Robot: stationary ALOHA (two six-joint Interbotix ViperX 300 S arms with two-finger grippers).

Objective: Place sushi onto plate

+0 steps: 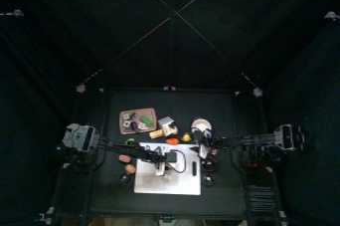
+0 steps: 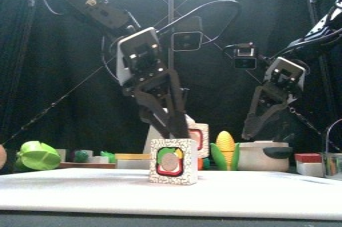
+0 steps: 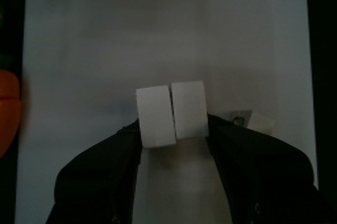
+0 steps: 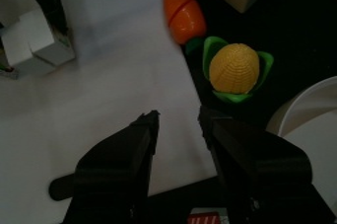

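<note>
The sushi point(image 2: 174, 162) is a white block with a red and green centre. It stands upright on the white cutting board point(image 1: 180, 182). My left gripper point(image 2: 174, 136) holds another white block just behind it. In the left wrist view the jaws close on that other white block point(image 3: 172, 110) over the board point(image 3: 79, 70). My right gripper point(image 4: 178, 129) is open and empty above the board's edge point(image 4: 118, 80). The white plate point(image 1: 202, 128) lies behind the board, and its rim point(image 4: 316, 110) shows beside the right gripper.
A toy corn in green husk point(image 4: 235, 67) and an orange piece point(image 4: 184, 9) lie just off the board near the right gripper. A tray point(image 1: 137, 120) with several toy foods stands at the back left. A green item point(image 2: 38, 155) sits at the far left.
</note>
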